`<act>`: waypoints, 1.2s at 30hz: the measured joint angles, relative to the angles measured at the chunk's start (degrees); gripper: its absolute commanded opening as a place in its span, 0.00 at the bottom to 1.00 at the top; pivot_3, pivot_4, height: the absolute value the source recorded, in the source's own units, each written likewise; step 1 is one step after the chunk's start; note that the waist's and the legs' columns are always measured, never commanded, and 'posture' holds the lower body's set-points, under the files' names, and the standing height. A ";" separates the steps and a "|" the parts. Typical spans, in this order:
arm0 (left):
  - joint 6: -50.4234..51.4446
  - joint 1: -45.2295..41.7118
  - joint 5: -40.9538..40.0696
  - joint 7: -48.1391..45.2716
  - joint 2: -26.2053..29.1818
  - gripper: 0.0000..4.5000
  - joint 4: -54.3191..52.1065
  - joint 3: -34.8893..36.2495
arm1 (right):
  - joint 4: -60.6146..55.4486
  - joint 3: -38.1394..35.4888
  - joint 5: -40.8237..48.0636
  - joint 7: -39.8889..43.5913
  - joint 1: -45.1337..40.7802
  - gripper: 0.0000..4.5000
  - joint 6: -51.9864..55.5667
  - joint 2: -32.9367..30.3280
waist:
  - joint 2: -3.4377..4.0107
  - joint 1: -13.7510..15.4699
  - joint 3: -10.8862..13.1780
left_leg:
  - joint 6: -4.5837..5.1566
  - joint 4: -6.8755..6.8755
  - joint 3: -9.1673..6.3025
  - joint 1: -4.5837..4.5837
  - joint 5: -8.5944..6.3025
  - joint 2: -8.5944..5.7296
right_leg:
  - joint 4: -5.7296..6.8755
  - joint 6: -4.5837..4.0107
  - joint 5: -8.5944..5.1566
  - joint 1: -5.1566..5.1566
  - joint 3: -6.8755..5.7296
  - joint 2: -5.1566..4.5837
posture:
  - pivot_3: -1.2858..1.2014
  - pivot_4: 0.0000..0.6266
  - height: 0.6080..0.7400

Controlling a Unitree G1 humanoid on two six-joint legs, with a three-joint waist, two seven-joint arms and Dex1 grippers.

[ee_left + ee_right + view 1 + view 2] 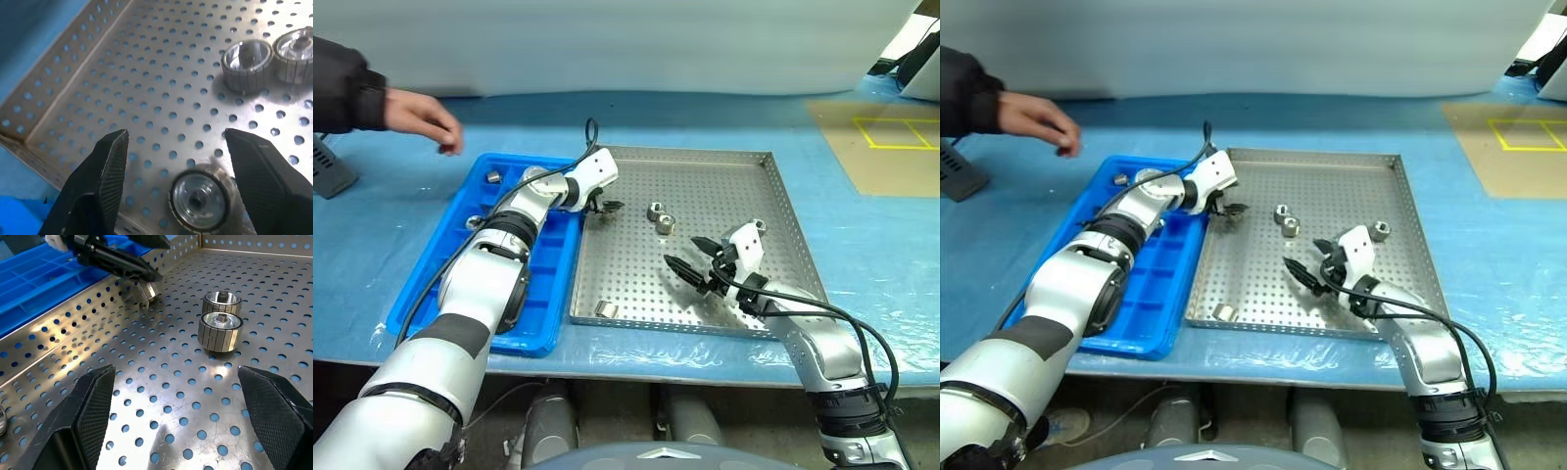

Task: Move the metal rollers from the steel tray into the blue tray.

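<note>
- Where the perforated steel tray (744, 294) nears us, our right gripper (690, 257) hangs spread, empty.
- We count five ribbed metal rollers (660, 217) there, two in the gridded blue tray (548, 294).
- Left gripper (173, 147) straddles one roller, unclenched.

Bright, even overhead light fills the scene, with soft short shadows lying close under the metal rollers (220, 330) on the steel tray (724, 294). Broad glare patches wash the tray's perforated floor near its rim beside the blue tray (548, 323), and the rollers carry bright highlights. In the left wrist view the roller nearest the fingertips (112, 161) is slightly soft.
</note>
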 measured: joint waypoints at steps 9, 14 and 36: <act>0.54 -0.01 1.43 -0.53 0.21 0.73 -0.40 -1.56 | 10.85 -0.26 -1.86 4.25 -0.38 0.92 -7.85 -0.30 | 0.00 -0.18 0.00 | 0.00 0.01 0.00 0.04 0.00 0.00 | 0.01 0.00 0.00 0.01 0.02 0.01 | 0.34 0.24 1.00; 3.06 -0.01 2.03 0.09 0.27 0.73 -0.65 -1.87 | 14.00 -0.64 -2.37 5.61 -1.22 0.92 -11.11 -0.39 | 0.00 -0.64 0.00 | -0.01 0.00 0.00 0.24 0.00 0.00 | 0.02 0.00 0.00 0.20 0.02 0.02 | 0.34 0.24 1.00; -0.37 -4.03 7.48 -5.87 1.36 0.73 -0.61 -8.46 | 1.23 -0.51 -1.72 1.03 0.13 0.92 -1.63 -0.34 | 0.01 -1.25 -0.01 | 0.00 -0.24 -0.05 -0.57 0.04 -0.03 | -0.08 0.03 0.00 -0.67 0.02 0.01 | 0.33 0.24 1.00</act>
